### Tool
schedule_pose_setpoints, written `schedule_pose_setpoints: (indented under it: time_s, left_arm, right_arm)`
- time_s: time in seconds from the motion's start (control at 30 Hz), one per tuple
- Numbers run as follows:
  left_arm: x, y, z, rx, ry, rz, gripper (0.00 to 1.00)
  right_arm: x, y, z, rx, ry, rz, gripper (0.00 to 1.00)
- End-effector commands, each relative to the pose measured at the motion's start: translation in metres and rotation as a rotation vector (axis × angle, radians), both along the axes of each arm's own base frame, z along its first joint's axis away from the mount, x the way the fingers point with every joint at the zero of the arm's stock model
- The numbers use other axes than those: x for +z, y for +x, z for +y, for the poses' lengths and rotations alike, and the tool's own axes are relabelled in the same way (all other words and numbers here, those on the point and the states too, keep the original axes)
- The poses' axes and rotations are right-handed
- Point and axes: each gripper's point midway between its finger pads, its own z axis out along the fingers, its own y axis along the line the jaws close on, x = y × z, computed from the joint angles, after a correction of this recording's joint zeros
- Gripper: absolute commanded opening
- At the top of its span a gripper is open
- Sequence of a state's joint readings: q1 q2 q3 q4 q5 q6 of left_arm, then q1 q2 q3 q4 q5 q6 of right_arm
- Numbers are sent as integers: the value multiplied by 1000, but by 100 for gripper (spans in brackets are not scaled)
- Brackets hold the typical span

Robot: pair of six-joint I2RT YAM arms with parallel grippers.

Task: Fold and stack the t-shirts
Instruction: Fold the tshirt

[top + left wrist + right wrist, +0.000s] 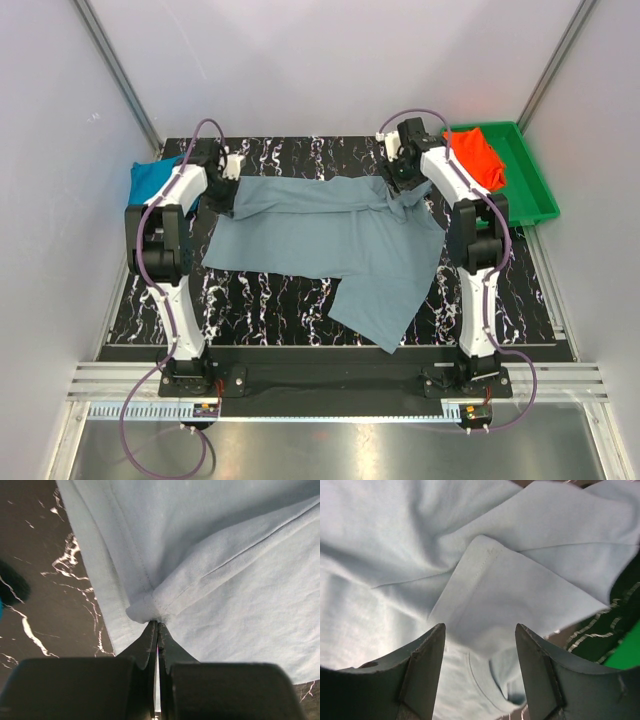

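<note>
The dusty grey-blue t-shirt (330, 245) lies spread and partly folded across the black marbled table. My left gripper (226, 190) is shut on its far left corner, pinching a hem fold (145, 611). My right gripper (403, 185) is open just above the shirt's crumpled far right part, with a folded sleeve (500, 600) between its fingers (427, 655). The bright teal-blue t-shirt (152, 178) lies bunched at the table's far left, partly behind the left arm. The orange-red t-shirt (477, 158) lies crumpled in the green tray (530, 180).
The green plastic tray sits at the far right, by the table edge. White walls with metal rails close in the back and sides. Bare marbled tabletop (270, 300) shows in front of the shirt.
</note>
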State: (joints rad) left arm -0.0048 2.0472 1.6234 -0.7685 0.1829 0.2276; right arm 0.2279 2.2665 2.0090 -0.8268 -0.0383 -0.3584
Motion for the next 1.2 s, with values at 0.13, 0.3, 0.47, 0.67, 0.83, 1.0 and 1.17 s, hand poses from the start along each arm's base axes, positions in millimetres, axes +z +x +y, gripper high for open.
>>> schedule_pose_setpoints:
  time_s: [0.13, 0.3, 0.47, 0.67, 0.83, 1.0, 1.17]
  left_arm:
    - [16, 27, 17, 33, 11, -76, 0]
    - [14, 27, 19, 33, 14, -75, 0]
    - [7, 24, 15, 31, -3, -60, 0]
    - [5, 21, 14, 29, -7, -53, 0]
    - [7, 23, 13, 27, -15, -56, 0]
    - [9, 27, 12, 37, -24, -60, 0]
    - [8, 28, 11, 40, -31, -57, 0]
  right_arm:
    - [83, -2, 8, 28, 13, -177, 65]
    - [60, -6, 13, 58, -13, -145, 65]
    - [50, 28, 21, 55, -60, -170, 63]
    - [34, 58, 38, 68, -92, -213, 61]
    - [16, 62, 36, 64, -112, -195, 58]
    - [6, 61, 32, 59, -143, -185, 57]
    - [-5, 61, 27, 58, -168, -170, 54]
